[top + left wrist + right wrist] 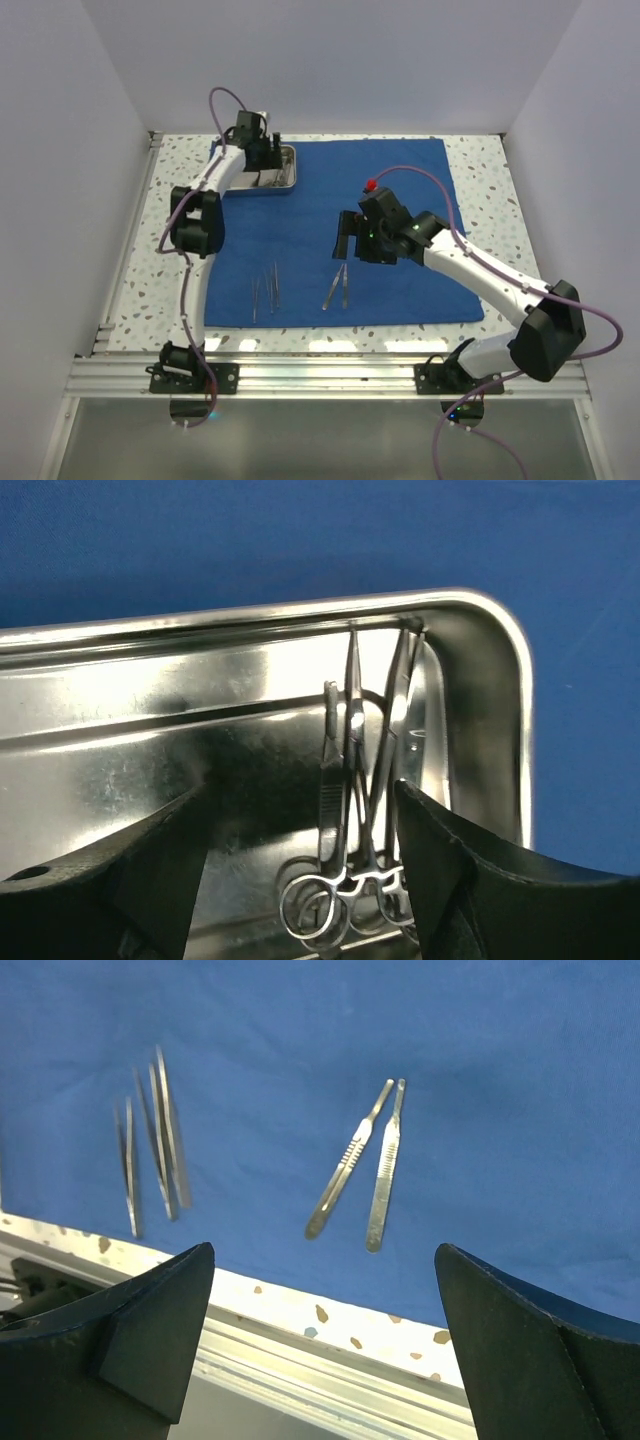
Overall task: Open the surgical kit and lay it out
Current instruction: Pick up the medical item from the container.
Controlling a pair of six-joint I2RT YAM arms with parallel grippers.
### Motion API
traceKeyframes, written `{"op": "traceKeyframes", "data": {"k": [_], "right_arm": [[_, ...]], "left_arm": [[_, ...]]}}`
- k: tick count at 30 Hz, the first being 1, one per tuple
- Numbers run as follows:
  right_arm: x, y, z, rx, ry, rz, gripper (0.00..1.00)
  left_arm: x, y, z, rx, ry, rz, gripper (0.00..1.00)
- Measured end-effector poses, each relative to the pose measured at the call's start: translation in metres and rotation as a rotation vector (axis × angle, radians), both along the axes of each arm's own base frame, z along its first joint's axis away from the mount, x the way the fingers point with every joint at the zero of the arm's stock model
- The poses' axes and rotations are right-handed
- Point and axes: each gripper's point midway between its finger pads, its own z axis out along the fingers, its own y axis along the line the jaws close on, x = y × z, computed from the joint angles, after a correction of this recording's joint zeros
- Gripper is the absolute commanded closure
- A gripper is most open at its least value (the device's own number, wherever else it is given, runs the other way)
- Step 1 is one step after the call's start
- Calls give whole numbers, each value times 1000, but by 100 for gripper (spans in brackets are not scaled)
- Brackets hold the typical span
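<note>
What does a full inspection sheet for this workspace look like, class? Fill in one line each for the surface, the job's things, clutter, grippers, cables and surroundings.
Surface: speckled table, mostly covered by the blue cloth, spread flat.
Job's things: steel tray at the cloth's far left corner with ring-handled instruments inside; tweezers and two flat steel handles laid out by the cloth's near edge.
Clutter: nothing seen.
Grippers: left gripper open over the tray; right gripper open and empty above the cloth.
Cables: purple cables loop along both arms.
Surroundings: white walls on three sides; aluminium rail at the near edge.
</note>
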Motion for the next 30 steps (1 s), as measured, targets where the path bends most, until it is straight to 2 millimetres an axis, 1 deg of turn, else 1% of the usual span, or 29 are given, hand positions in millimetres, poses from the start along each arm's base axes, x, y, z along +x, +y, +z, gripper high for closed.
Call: {"op": "traceKeyframes", "data": {"k": [1,2,6,8,12,18,21,30], "right_arm": [[0,0,-4,-9,13,-2,5],[0,0,-7,-17,24,-4,5],[0,1,-18,-40,60,-12,5],[3,3,-20,-46,68,-12,6],[10,9,-20,-48,71,-12,6],[14,13,-22,-56,80,-11,7],[14,13,-25,-62,87,-10,7],[12,11,-26,-72,92,-4,7]], "left_arm": [[2,2,-7,7,5,0,27],[7,2,-7,10,-15,-1,28],[21,4,3,9,-73,3,30],[25,6,5,13,-91,5,32],[29,13,1,36,-102,15,34],[33,19,-13,75,-107,15,35],[36,19,-14,82,-123,11,35],[41,10,-14,80,-155,5,35]]}}
